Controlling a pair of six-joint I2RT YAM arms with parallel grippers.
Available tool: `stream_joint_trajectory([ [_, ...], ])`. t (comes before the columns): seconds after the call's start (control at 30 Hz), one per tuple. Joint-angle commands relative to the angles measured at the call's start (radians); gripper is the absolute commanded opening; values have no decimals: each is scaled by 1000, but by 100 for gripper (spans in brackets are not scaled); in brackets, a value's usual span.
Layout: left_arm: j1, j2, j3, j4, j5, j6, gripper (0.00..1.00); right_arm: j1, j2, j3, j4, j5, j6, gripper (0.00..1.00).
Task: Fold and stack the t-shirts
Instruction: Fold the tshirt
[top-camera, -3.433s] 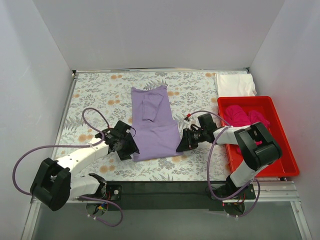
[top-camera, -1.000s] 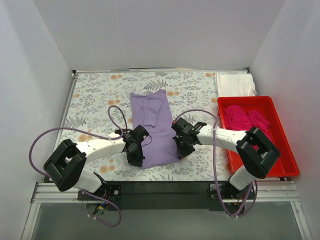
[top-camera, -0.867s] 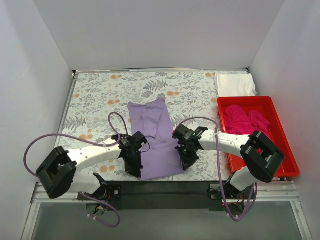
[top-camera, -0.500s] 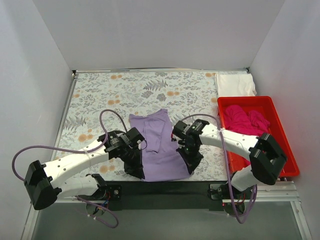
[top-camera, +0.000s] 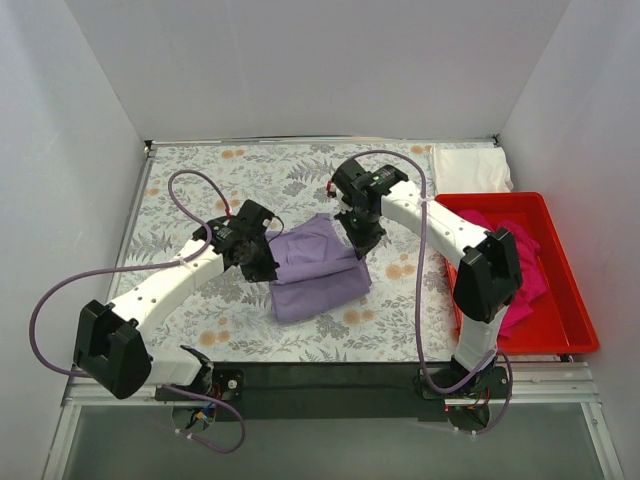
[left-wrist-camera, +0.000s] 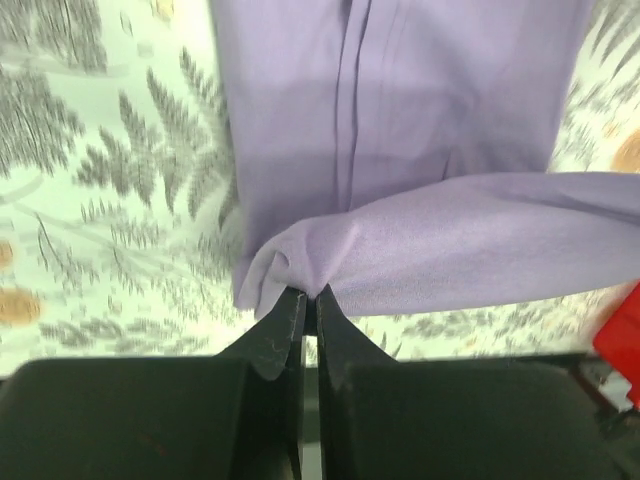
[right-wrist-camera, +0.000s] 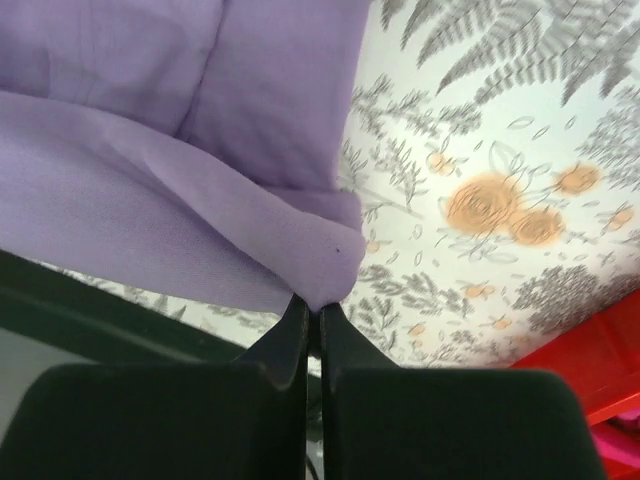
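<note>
- The lavender t-shirt (top-camera: 318, 268) is laid mid-table on the floral tablecloth (top-camera: 190, 180), partly doubled, with one edge held raised over the lower layer.
- The left gripper (left-wrist-camera: 308, 298) is pressed together on a bunched corner of the lavender fabric. The right gripper (right-wrist-camera: 311, 303) is likewise pinched on the opposite corner.
- Risk: only a thin nip of cloth is held at each side. A corner is likely to be lost if the arms are drawn apart or moved unevenly, and the fold would then collapse.
- Risk: a skewed fold is expected if the two corners are set down out of line with the layer beneath.
- Count: three shirts are seen. These are the lavender one, one magenta t-shirt (top-camera: 522, 268) crumpled in the red bin (top-camera: 575, 320), and one white t-shirt (top-camera: 468, 170) beyond the bin. One bin and two grippers are counted.
</note>
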Motion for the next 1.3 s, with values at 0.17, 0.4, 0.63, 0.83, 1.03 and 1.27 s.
stream_joint_trajectory([
  [0.17,86,33,37,215,-167,109,0,-44,88,147,130,65,-76,1],
  [0.4,135,37,-18,344,-214,109,0,-48,186,254,223,59,-114,1],
  [0.63,182,62,-109,456,-229,107,0,-54,269,280,308,39,-130,1],
  [0.83,219,123,-146,563,-240,127,0,-62,318,239,378,33,-116,1],
  [1.03,224,163,-143,628,-230,166,0,-85,307,217,412,34,-85,1],
  [1.27,224,171,-149,668,-227,187,0,-97,302,203,424,42,-70,1],
])
